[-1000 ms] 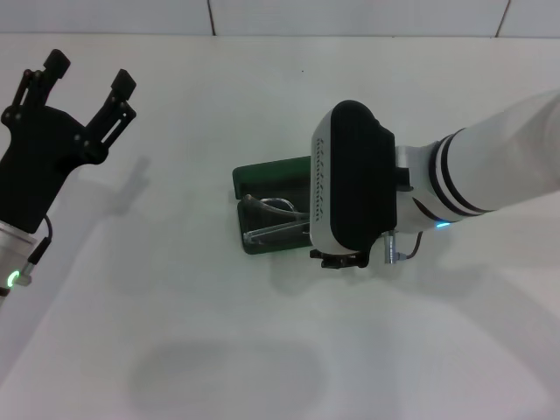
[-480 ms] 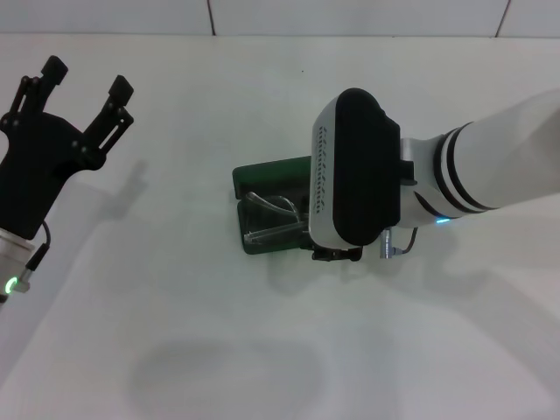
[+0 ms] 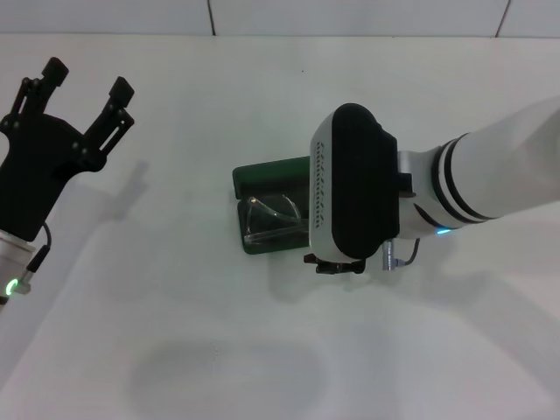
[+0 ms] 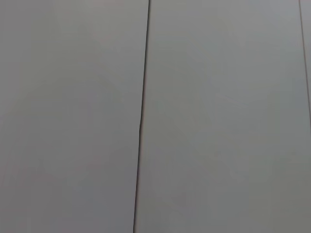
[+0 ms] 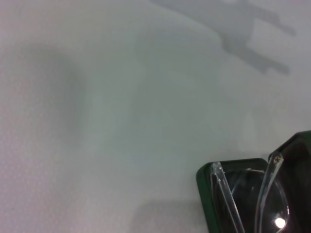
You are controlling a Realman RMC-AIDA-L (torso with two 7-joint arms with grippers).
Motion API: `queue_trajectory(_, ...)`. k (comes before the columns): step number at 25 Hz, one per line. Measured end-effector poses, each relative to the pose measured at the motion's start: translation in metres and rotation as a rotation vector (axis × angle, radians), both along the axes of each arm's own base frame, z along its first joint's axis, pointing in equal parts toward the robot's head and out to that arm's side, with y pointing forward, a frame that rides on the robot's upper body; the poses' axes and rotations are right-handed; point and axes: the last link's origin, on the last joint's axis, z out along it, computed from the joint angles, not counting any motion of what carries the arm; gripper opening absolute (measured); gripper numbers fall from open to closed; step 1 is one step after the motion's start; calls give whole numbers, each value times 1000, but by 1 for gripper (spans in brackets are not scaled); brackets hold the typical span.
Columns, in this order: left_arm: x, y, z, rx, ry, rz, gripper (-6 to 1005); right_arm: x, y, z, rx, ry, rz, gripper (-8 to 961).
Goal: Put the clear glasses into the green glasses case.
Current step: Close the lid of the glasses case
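Note:
The green glasses case lies open at the table's middle, its lid raised on the far side. Inside its dark tray lie the clear glasses, with one thin arm angled upward. My right arm's wrist housing hangs over the right end of the case and hides the right gripper below it. The right wrist view looks down at a corner of the case, where the glasses rest with both clear arms showing. My left gripper is held up open at the far left, holding nothing.
The white table runs all around the case. A tiled wall with dark seams stands beyond the far edge. The left wrist view shows only grey panels with a dark seam.
The right wrist shifted slightly away and then back toward the table's near side. The glasses stay in the case. The left arm barely moved.

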Motion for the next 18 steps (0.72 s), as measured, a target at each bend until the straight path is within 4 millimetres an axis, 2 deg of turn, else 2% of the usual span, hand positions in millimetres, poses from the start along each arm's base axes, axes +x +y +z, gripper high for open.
queue_trajectory(8,1,0,-1,-9,3,-10,875,-3,5,3,29,28,4,531)
queue_trajectory(14,0,-1,-1,-9,4,-8,875,-9,9,18,49,82,5,532)
queue_trajectory(18,0,-1,-1,-9,4,-5,875,-12,1,37,-72,173,-27,532)
